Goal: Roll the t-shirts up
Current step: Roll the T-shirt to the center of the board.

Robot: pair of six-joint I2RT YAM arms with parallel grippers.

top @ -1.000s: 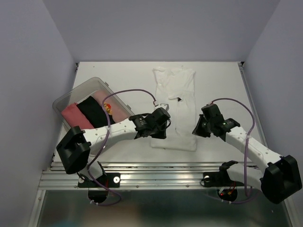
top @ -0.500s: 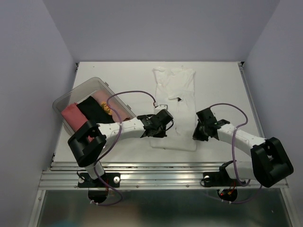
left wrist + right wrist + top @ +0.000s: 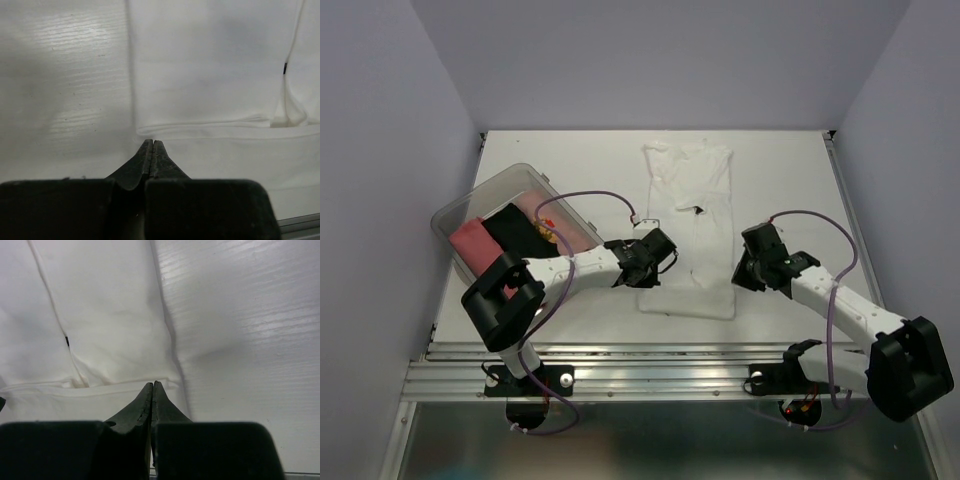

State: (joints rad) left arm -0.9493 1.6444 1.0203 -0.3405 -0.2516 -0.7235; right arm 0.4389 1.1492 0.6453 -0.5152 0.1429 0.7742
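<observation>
A white t-shirt [image 3: 688, 220] lies folded into a long strip in the middle of the table, its dark neck label [image 3: 698, 209] facing up. My left gripper [image 3: 661, 267] sits at the strip's left edge. In the left wrist view its jaws [image 3: 151, 142] are shut on the edge of a cross fold in the white cloth [image 3: 210, 65]. My right gripper [image 3: 738, 275] sits at the right edge. It is likewise shut [image 3: 152, 383] on that fold of the shirt [image 3: 110, 305]. Salmon-pink [image 3: 473, 245], black [image 3: 513, 233] and printed [image 3: 558, 226] t-shirts lie in the tub.
The clear plastic tub [image 3: 490, 184] stands at the left of the table, close behind my left arm. A metal rail [image 3: 650, 375] runs along the near edge. Bare white tabletop [image 3: 790, 180] lies to the right of the shirt, and purple walls close in the sides.
The left gripper has gone from partly open to shut at the shirt's side edge; the right one has stayed shut. The left gripper shifted slightly left; the right arm's elbow swung out again.
</observation>
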